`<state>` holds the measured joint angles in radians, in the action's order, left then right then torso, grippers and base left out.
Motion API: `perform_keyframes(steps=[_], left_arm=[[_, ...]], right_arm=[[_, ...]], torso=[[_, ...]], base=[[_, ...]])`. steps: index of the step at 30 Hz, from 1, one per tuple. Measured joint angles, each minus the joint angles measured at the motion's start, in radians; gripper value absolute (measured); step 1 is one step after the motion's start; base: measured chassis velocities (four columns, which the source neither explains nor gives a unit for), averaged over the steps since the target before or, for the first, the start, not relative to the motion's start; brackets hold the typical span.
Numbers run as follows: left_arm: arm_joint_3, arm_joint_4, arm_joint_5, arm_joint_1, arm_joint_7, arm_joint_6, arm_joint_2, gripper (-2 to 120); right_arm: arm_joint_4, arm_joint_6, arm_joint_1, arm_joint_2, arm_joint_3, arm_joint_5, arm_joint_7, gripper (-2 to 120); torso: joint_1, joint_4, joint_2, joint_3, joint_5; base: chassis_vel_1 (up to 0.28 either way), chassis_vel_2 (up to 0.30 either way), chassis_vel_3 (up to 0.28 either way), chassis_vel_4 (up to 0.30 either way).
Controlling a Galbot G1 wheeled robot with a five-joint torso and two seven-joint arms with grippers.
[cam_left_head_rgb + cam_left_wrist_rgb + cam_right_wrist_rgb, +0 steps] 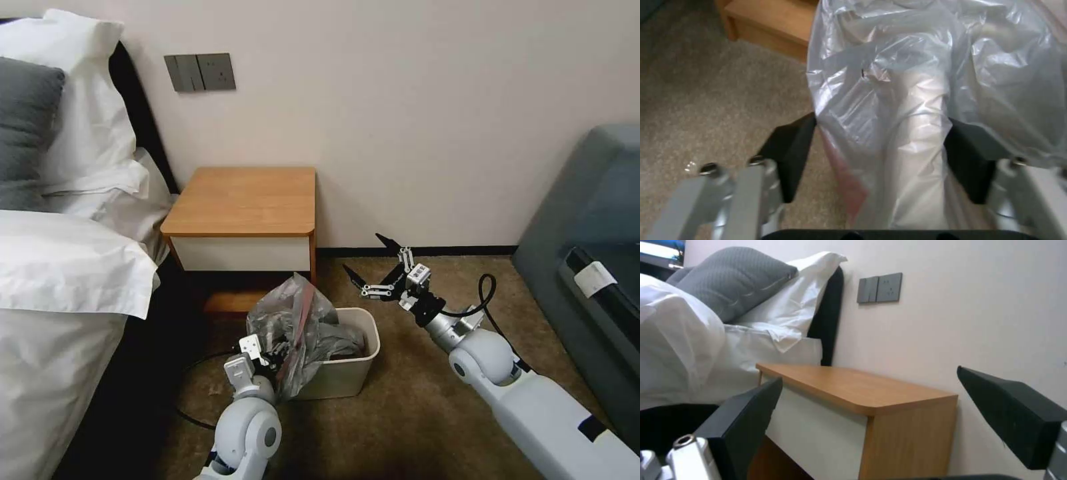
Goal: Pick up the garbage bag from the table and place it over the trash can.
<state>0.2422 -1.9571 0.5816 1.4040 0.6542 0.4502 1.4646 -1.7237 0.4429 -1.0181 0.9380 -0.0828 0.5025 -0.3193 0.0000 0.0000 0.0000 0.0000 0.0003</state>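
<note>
Half done: our left gripper (280, 352) is closing on the garbage bag (293, 320) bunched over the trash can (357, 363), unspread; right gripper (373, 267) released beside it.

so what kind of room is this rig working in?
Most likely a bedroom, maybe a hotel room. There's a bed with white pillows and a grey cushion, a wooden nightstand beside it on carpet, and a small trash can that the left gripper is fitting a garbage bag over.
</note>
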Motion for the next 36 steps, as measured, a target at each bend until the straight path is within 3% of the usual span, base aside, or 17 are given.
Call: perform_keyframes(steps=[2, 15, 17, 24, 28, 33, 36], left_arm=[[0.002, 0.007, 0.003, -0.006, 0.007, 0.002, 0.0, 55], [0.006, 0.012, 0.004, -0.002, 0.001, -0.008, 0.004, 10], [0.002, 0.007, -0.007, 0.006, -0.006, -0.016, 0.004, 9], [-0.021, -0.009, -0.211, 0.07, -0.077, -0.12, 0.001, 7], [-0.02, -0.004, -0.368, 0.107, -0.131, -0.245, 0.012, 7], [-0.014, -0.005, -0.406, 0.121, -0.153, -0.292, 0.013, 7], [-0.01, -0.005, -0.422, 0.128, -0.171, -0.328, 0.013, 7]], right_arm=[[0.0, 0.002, -0.001, 0.002, -0.001, 0.0, -0.001, 100], [0.004, 0.006, 0.0, 0.009, 0.0, 0.003, -0.003, 100], [0.003, 0.007, -0.001, 0.008, -0.002, 0.003, -0.003, 100], [-0.031, 0.008, -0.025, -0.001, -0.02, 0.003, -0.003, 100], [-0.09, -0.002, -0.063, -0.002, -0.031, 0.015, 0.004, 100], [-0.195, -0.05, -0.121, -0.01, 0.0, 0.081, 0.056, 100], [-0.296, -0.128, -0.181, -0.02, 0.086, 0.142, 0.162, 100]], torso=[[0.0, 0.0, 0.0, 0.0, 0.0001], [0.0, -0.0001, 0.0, 0.0, -0.0004], [0.0, -0.0002, 0.0, 0.0, -0.0005], [0.0, -0.0001, 0.0, 0.0, -0.0006], [0.0, -0.0001, 0.0, 0.0, -0.0004], [0.0, 0.0, 0.0, 0.0, -0.0001], [0.0, -0.0001, 0.0, 0.0, 0.0001]], base=[[0.0, 0.0, 0.0, 0.0], [0.0, 0.0, 0.0, 0.0], [0.0, 0.0, 0.0, 0.0], [0.0, 0.0, 0.0, 0.0], [0.0, 0.0, 0.0, 0.0], [0.0, 0.0, 0.0, 0.0], [0.0, 0.0, 0.0, 0.0]])
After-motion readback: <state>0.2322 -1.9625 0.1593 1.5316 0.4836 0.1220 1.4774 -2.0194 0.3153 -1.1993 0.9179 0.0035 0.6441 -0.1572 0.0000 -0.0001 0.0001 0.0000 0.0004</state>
